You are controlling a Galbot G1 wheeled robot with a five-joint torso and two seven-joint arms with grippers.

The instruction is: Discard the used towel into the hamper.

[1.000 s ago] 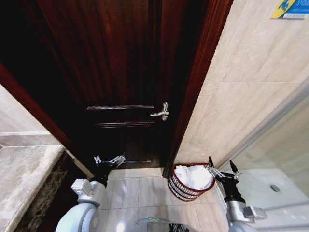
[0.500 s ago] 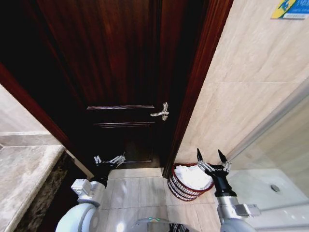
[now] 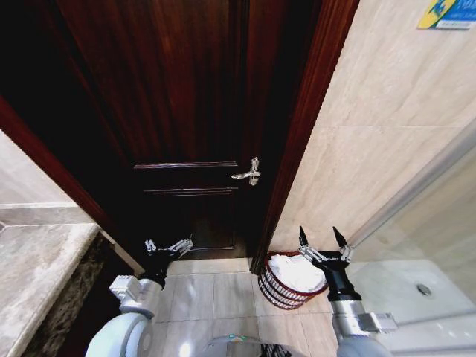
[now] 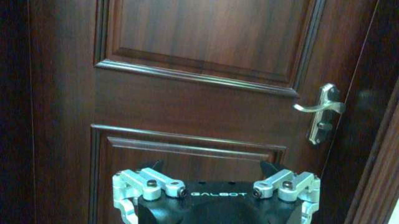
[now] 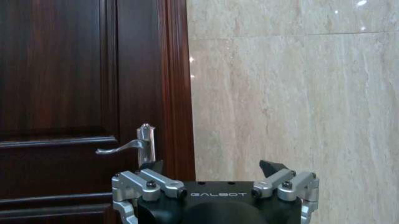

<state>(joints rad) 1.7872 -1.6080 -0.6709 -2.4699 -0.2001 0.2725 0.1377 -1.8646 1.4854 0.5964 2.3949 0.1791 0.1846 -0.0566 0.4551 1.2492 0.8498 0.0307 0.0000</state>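
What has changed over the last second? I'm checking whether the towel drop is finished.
The right gripper, open and empty, has swung toward the robot's left and risen slightly; it now hangs above the hamper, whose white towel lies inside as before. Nothing was grasped or released in this span. The left gripper, open, stayed low before the door; hamper, towel and door handle have not moved.

Bathroom, hotel or home type: beige marble-look wall tiles, dark wood door with lever handle, glass shower screen at right, stone counter at left.
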